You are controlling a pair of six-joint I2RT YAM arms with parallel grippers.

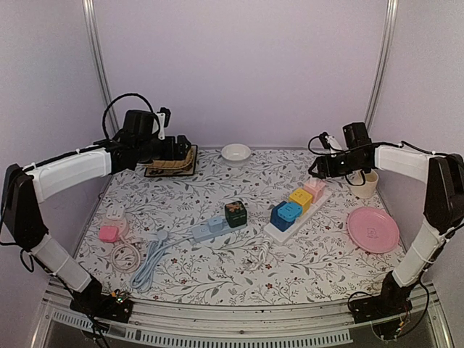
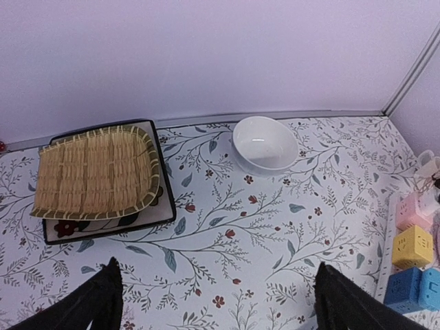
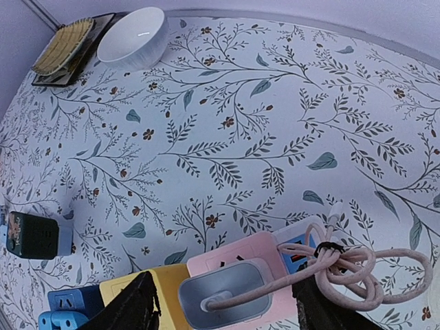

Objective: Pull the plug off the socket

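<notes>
At the far left of my top view a small pink block (image 1: 109,233) sits by a coiled white cable (image 1: 127,255), well apart from the sockets on the right. My left claw (image 2: 216,265) hangs over the back left corner, fingers spread wide and holding nothing, with a woven tray (image 2: 96,172) just beyond it. Its wrist camera shows more plainly than the top view that the tray rests on a dark-rimmed square plate (image 2: 148,218).

Moving right, a pale blue power strip (image 1: 206,230) and a dark green cube (image 1: 235,214) lie mid-table, with a white bowl (image 1: 235,152) by the back wall. Then comes the white strip (image 1: 275,232), carrying a blue cube (image 1: 285,213), a yellow cube (image 1: 301,197) and the pink socket cube (image 1: 315,189) in a row.

My right claw (image 1: 322,167) hovers above the pink end, fingers spread. From above I cannot make out the plug. The right wrist camera shows the plug (image 3: 221,294) seated in the pink socket cube, between my two fingers in that view, though I cannot tell if they touch it. Its pink cord (image 3: 344,265), tied in a bundle, lies just beside it near one finger, and the yellow cube crowds the other side.

Further right stand a cream cup (image 1: 362,185) and a pink plate (image 1: 372,229)
</notes>
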